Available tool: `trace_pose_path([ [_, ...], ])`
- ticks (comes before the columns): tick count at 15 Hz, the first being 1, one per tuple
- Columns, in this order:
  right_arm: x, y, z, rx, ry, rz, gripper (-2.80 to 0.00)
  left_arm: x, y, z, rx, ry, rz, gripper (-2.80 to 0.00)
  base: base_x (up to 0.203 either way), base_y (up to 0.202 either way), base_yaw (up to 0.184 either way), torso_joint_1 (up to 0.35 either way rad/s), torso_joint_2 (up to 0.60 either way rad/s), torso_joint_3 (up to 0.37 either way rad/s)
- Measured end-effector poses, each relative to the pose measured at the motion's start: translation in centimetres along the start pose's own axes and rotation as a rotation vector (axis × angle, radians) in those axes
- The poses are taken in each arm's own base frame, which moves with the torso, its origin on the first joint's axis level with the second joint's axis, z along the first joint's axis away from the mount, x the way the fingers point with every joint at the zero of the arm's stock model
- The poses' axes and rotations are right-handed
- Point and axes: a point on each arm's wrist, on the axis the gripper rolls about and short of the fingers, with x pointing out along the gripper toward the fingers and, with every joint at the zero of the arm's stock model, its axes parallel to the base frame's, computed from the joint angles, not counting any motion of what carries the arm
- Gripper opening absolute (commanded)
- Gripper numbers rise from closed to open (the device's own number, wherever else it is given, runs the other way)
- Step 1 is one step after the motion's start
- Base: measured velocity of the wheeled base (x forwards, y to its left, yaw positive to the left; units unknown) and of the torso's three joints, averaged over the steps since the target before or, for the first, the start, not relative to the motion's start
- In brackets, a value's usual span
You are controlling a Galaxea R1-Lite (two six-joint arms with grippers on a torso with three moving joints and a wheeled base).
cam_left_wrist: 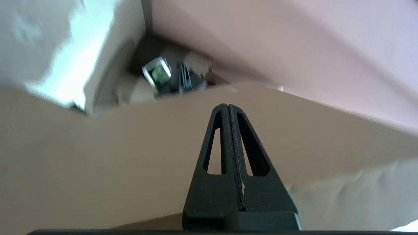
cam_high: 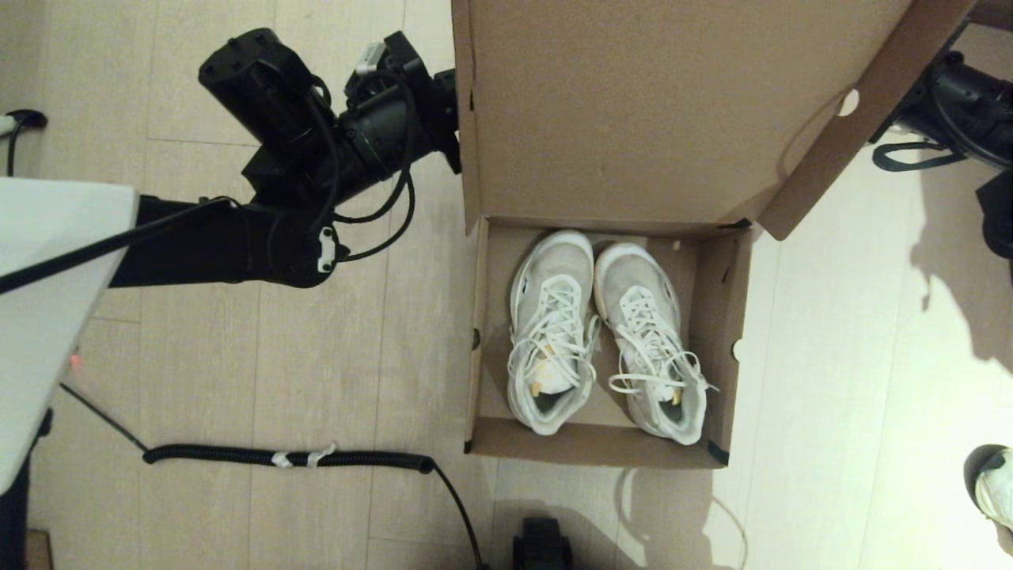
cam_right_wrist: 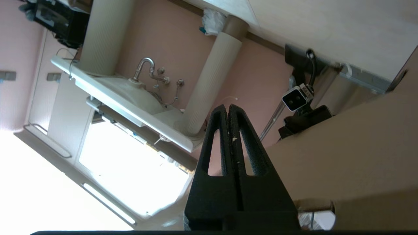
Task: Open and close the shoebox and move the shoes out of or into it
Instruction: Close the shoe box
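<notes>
The brown shoebox (cam_high: pixel 716 317) stands open on the floor, its lid (cam_high: pixel 633 103) raised upright at the far side. Both white and grey sneakers (cam_high: pixel 552 328) (cam_high: pixel 653 348) lie side by side inside, toes toward the lid. My left arm (cam_high: pixel 372 134) reaches to the lid's left edge, which hides the fingertips in the head view. In the left wrist view the left gripper (cam_left_wrist: pixel 227 105) is shut, lying close against the cardboard (cam_left_wrist: pixel 98 156). My right arm (cam_high: pixel 961 103) is behind the lid's right flap. The right gripper (cam_right_wrist: pixel 227 106) is shut and empty, beside the cardboard (cam_right_wrist: pixel 352 153).
A black corrugated cable (cam_high: pixel 285 457) lies on the wooden floor left of the box. A lone whitish shoe (cam_high: pixel 995 487) sits at the right edge. A black part (cam_high: pixel 542 542) sits at the bottom edge near the box's front.
</notes>
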Motion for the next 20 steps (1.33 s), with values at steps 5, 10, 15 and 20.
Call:
trace_pose_path([
  [5,-1.1,-0.2,-2.4,0.054,-0.001,-0.029,-2.80,-1.4,-2.5,-2.4,-0.055,0.052,0.027,-2.80,0.000,0.000,0.000,0.000,0.00,0.000],
  [10,-3.0,-0.3,-6.2,0.068,0.002,-0.042,-2.80,-3.1,-5.1,-4.9,-0.080,0.070,0.035,-2.80,0.000,0.000,0.000,0.000,0.00,0.000],
  [15,-6.0,0.6,-10.1,0.018,-0.024,-0.033,-2.80,-3.4,-6.6,-7.3,-0.095,0.110,0.005,-2.80,0.000,0.000,0.000,0.000,0.00,0.000],
  [20,-10.2,0.9,-15.5,-0.199,-0.098,0.004,-2.80,-3.7,-7.8,-9.4,-0.122,0.149,-0.008,-2.80,0.000,0.000,0.000,0.000,0.00,0.000],
])
